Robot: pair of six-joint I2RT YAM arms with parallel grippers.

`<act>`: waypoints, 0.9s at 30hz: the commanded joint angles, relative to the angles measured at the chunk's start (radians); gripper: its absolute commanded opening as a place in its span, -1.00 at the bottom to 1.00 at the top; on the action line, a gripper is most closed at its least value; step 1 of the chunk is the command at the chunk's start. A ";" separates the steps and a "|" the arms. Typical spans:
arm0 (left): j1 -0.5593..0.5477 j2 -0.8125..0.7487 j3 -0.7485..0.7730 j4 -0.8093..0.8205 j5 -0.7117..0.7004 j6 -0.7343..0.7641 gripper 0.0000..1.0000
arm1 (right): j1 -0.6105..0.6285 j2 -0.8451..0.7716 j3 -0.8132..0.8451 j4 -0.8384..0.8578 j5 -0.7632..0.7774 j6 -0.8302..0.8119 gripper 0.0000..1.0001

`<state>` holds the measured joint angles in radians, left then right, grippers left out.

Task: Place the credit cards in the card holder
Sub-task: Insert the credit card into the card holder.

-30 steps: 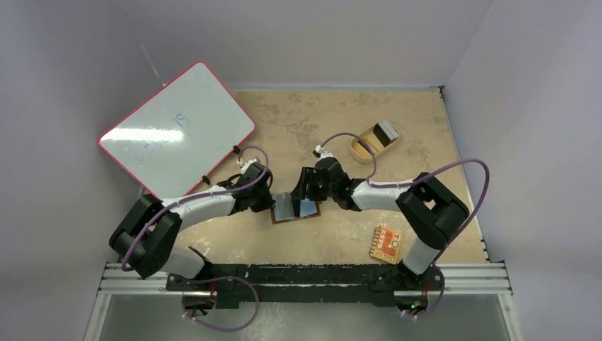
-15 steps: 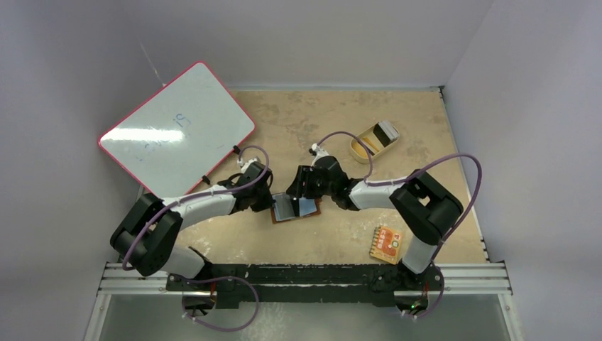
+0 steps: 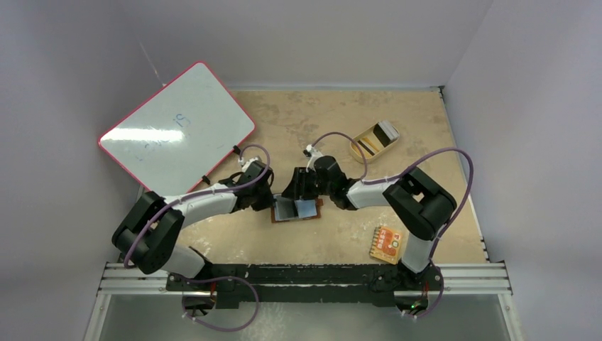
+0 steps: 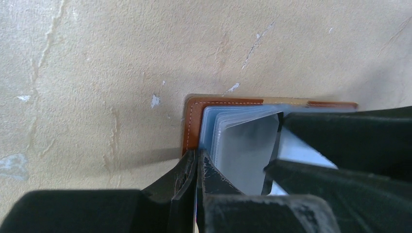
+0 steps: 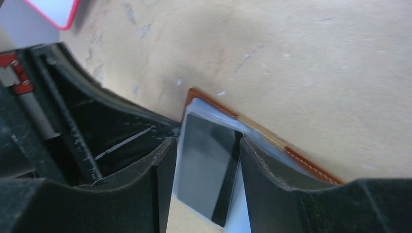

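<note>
The card holder (image 3: 309, 209), a brown wallet, lies open mid-table with its bluish clear pockets up. My left gripper (image 3: 270, 201) is shut on the near-left edge of a clear pocket sheet (image 4: 206, 131), lifting it; its fingertips (image 4: 197, 156) meet beside the brown rim (image 4: 191, 126). My right gripper (image 3: 294, 193) hangs over the wallet, part open, with a black credit card (image 5: 206, 160) between both fingers (image 5: 252, 160). The card is almost wholly inside the pocket, only a thin black strip sticking out. More black credit cards (image 3: 385, 130) rest in a tan dish.
The tan oval dish (image 3: 363, 147) stands at the back right. An orange-red patterned packet (image 3: 387, 244) lies near the right arm's base. A red-framed whiteboard (image 3: 177, 128) leans at the back left. My two wrists are close together over the wallet.
My right gripper has moved left with the card, further over the open wallet and nearer the left gripper. The left gripper has kept its hold.
</note>
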<state>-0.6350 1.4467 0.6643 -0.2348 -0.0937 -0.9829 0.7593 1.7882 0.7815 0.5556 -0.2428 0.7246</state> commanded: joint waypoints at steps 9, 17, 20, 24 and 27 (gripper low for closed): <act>0.007 0.028 0.034 0.025 -0.014 0.017 -1.00 | 0.025 -0.031 0.029 0.022 -0.176 0.043 -0.03; 0.007 0.010 0.022 -0.005 -0.044 0.004 -1.00 | 0.031 -0.119 0.021 -0.185 0.019 0.053 0.04; 0.007 0.015 0.007 0.007 -0.042 -0.010 -1.00 | 0.042 -0.128 -0.022 -0.165 0.002 0.095 0.04; 0.007 0.017 -0.008 0.009 -0.042 -0.027 -1.00 | 0.063 -0.129 -0.062 -0.161 0.018 0.140 0.04; 0.006 0.014 -0.019 0.011 -0.043 -0.036 -1.00 | 0.080 -0.116 -0.060 -0.166 0.030 0.167 0.04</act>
<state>-0.6350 1.4551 0.6727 -0.2379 -0.1097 -0.9947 0.8169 1.6783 0.7273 0.3973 -0.2470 0.8318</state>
